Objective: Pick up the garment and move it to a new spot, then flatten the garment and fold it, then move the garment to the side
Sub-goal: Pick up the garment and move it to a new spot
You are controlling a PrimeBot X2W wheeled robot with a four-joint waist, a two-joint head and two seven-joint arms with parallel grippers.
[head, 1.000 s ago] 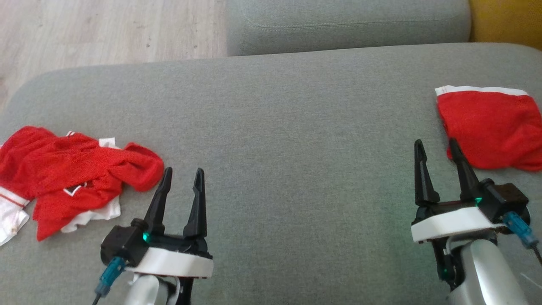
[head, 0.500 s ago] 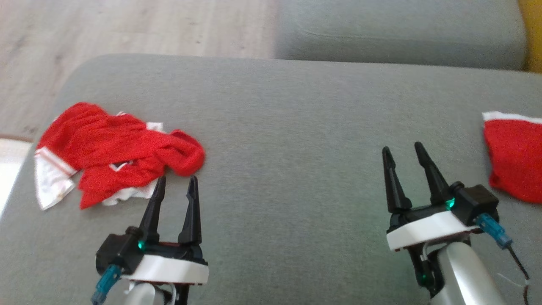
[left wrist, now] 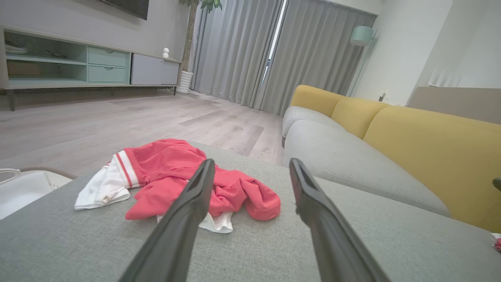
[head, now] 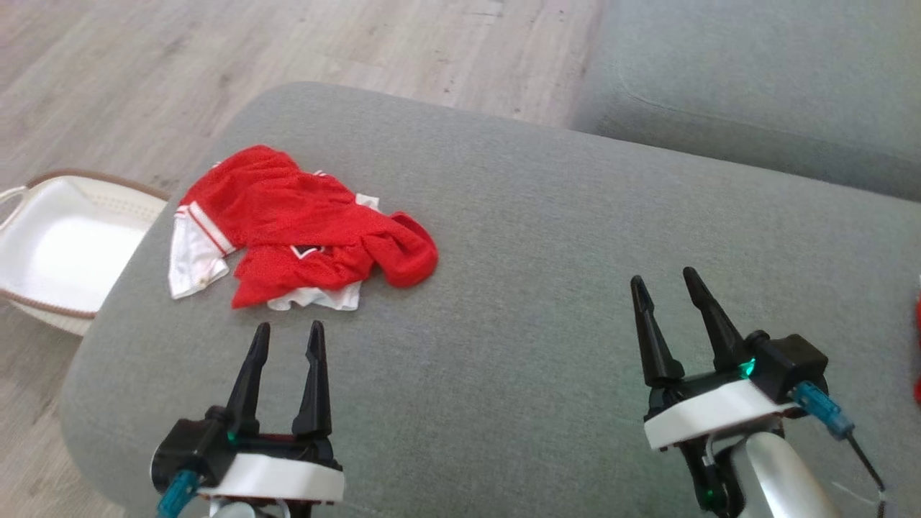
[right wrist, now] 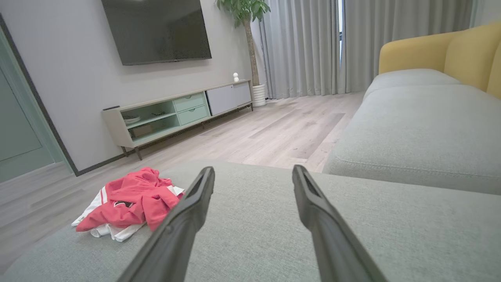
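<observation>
The garment [head: 302, 223], red mesh with white trim, lies crumpled on the left part of the grey ottoman [head: 547, 216]. My left gripper [head: 289, 327] hovers just in front of it, open and empty, fingers pointing at its near edge with a small gap between. In the left wrist view the garment [left wrist: 156, 164] lies straight ahead beyond the left gripper [left wrist: 251, 161]. My right gripper [head: 663, 277] stands open and empty over bare cushion far to the right. The right wrist view puts the garment [right wrist: 133, 196] off to the left of the right gripper [right wrist: 253, 167].
A white basket [head: 50, 252] with a brown rim sits on the wood floor at the ottoman's left end. A sliver of another red cloth [head: 918, 345] shows at the right edge. A grey sofa seat [head: 755, 93] lies beyond the ottoman, with yellow backrests [left wrist: 430, 141].
The head camera has turned left, so the whole picture shifted right: the basket came into view and the red cloth on the right slid almost out. Both grippers stayed open.
</observation>
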